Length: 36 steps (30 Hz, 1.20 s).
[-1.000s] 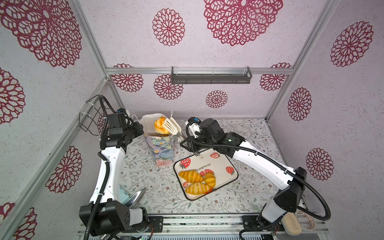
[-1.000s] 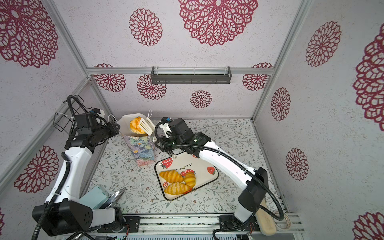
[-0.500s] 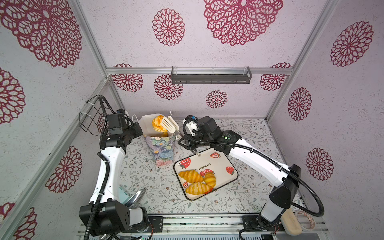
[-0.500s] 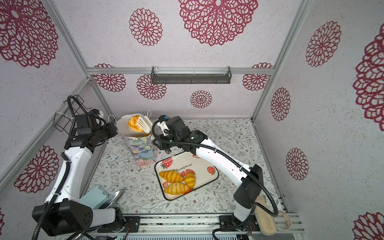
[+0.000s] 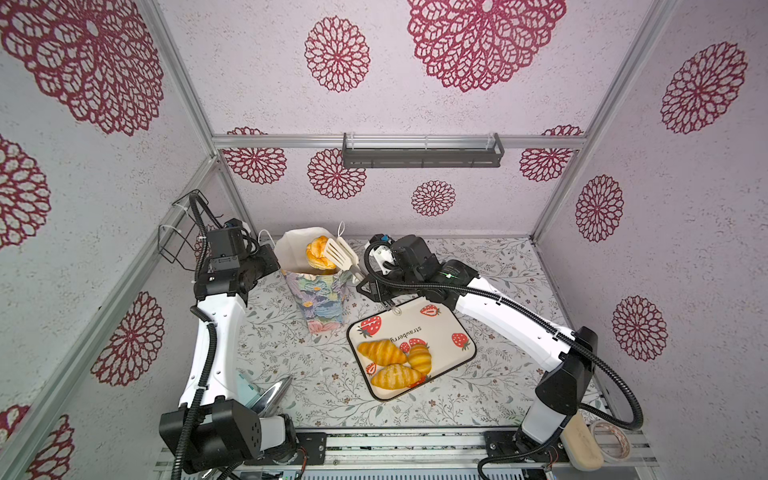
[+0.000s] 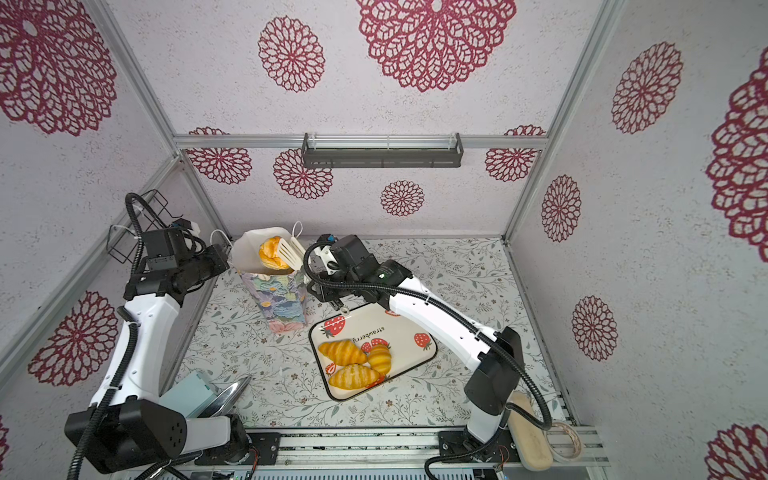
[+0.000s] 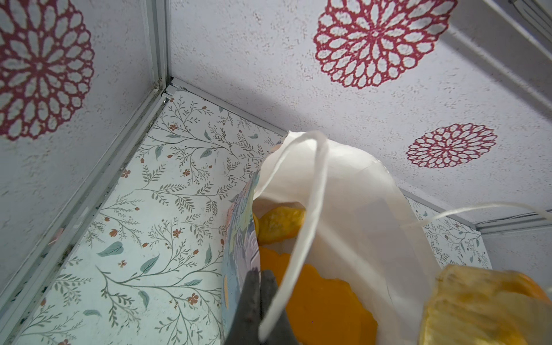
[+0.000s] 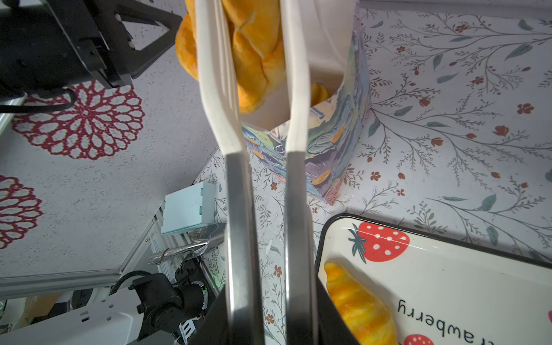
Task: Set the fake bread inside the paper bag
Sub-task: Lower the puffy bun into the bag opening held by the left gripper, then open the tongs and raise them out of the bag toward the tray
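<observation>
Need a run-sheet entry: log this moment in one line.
left gripper: shut on paper bag rim | right gripper: holding tongs | plaited loaf: in tongs, at bag mouth | tray: three croissants

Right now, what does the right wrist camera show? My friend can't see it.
White-tipped metal tongs pinch a glossy golden plaited loaf at the mouth of the pastel flower-print paper bag. Nearby, a golden croissant lies on a cream strawberry-print tray.

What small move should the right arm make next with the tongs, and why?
Probably ease the right claw open a little, so the white-tipped metal tongs release the golden plaited toy loaf. The loaf hangs with its lower end inside the open mouth of the flower-printed paper bag, and the left claw pinches the bag's rim, which should steady it.
</observation>
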Each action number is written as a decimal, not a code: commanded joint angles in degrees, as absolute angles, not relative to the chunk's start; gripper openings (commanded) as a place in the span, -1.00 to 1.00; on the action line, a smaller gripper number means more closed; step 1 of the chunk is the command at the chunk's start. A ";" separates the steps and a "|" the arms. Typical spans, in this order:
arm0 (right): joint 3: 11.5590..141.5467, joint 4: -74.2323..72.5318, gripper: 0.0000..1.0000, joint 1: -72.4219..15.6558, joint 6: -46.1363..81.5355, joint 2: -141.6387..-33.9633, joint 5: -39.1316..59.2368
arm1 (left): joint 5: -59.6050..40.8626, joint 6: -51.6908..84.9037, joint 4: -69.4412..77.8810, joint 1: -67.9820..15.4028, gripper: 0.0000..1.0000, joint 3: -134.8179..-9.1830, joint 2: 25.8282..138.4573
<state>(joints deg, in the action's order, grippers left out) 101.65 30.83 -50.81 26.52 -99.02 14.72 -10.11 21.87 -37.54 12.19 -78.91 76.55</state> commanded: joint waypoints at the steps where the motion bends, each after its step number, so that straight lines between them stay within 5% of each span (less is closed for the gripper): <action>1: 105.27 28.62 -0.34 -50.84 24.92 -98.98 13.89 | -11.23 22.50 -36.13 12.88 -1.00 -78.50 76.82; 36: 106.35 29.35 -0.19 -50.87 24.87 -99.21 12.84 | -13.29 22.02 -35.59 12.69 -1.00 -76.64 75.94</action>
